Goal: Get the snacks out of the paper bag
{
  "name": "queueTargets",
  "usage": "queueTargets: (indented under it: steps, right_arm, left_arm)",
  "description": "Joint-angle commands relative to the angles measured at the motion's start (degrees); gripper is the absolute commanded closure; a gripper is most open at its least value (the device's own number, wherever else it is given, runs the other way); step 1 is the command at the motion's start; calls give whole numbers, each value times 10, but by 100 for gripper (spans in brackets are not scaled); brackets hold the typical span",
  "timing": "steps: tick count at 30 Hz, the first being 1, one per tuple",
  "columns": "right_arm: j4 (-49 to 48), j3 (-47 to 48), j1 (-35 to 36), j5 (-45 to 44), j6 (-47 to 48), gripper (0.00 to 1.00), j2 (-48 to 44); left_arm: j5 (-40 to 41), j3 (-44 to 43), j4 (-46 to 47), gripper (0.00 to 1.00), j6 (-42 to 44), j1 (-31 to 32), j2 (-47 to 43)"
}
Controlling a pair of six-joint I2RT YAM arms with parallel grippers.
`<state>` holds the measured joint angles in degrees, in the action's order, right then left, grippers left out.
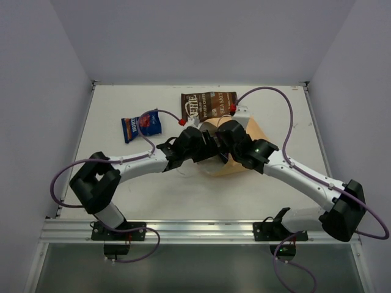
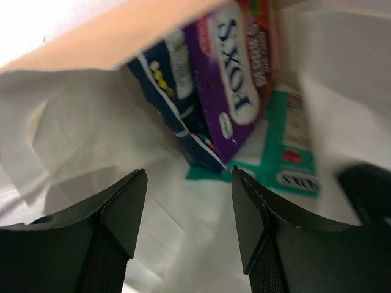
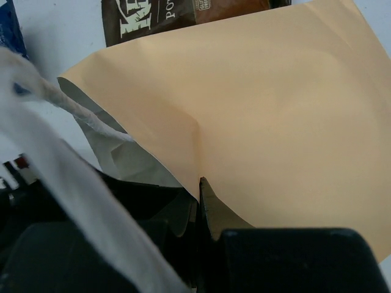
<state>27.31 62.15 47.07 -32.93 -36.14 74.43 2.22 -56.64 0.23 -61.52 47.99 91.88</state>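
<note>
The tan paper bag [image 1: 253, 131] lies on its side mid-table, largely covered by both grippers. My right gripper [image 3: 200, 183] is shut on the bag's upper rim [image 3: 183, 177], one finger outside on the tan paper, and holds the mouth up. My left gripper [image 2: 189, 183] is open inside the white-lined bag, nothing between its fingers. Just beyond its tips lie a purple packet [image 2: 235, 79], a dark blue packet [image 2: 174, 91] and a teal packet [image 2: 287, 152]. On the table outside lie the brown chip bag [image 1: 209, 105] and a blue packet [image 1: 142, 126].
A white string handle [image 3: 67, 171] hangs across the right wrist view. Purple cables loop from both arms over the white table [image 1: 122, 177]. Walls close in the back and sides, and an aluminium rail [image 1: 195, 231] runs along the near edge.
</note>
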Motion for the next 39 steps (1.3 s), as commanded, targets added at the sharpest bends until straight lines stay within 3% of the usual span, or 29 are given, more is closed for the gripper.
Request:
queueTargets:
  steps: [1,11,17,20,21,23,25,30,36,39]
  right_arm:
    - [3,9,-2,14,-38,100,-26]
    - [-21,-30,-2,43,-50,100,-61]
    - [-23,-34,-3,48,-60,100,-67]
    - [-24,-35,-5,45,-60,100,-69]
    - [-24,-36,-6,43,-60,100,-69]
    - [-25,-41,-9,39,-61,100,-70]
    - [-28,-48,-15,41,-67,100,-70]
    - [-30,-72,-25,21,-73,100,-68]
    - [-20,-103,-62,0,-88,100,-66]
    - [-20,-118,-89,-5,-88,100,-71]
  left_arm:
    - [38,-24,47,37,-18,3,23]
    - [64,-44,78,40,-26,3,70]
    - [60,-66,83,49,-30,5,104]
    - [58,-64,80,65,-32,5,105]
    - [58,-62,80,77,-31,5,103]
    - [62,-58,79,91,-26,5,94]
    - [67,-58,80,100,-17,5,90]
    - [40,-77,64,100,32,5,47]
    - [58,-139,-88,100,121,-5,-75]
    - [41,-148,-151,100,148,-46,-135]
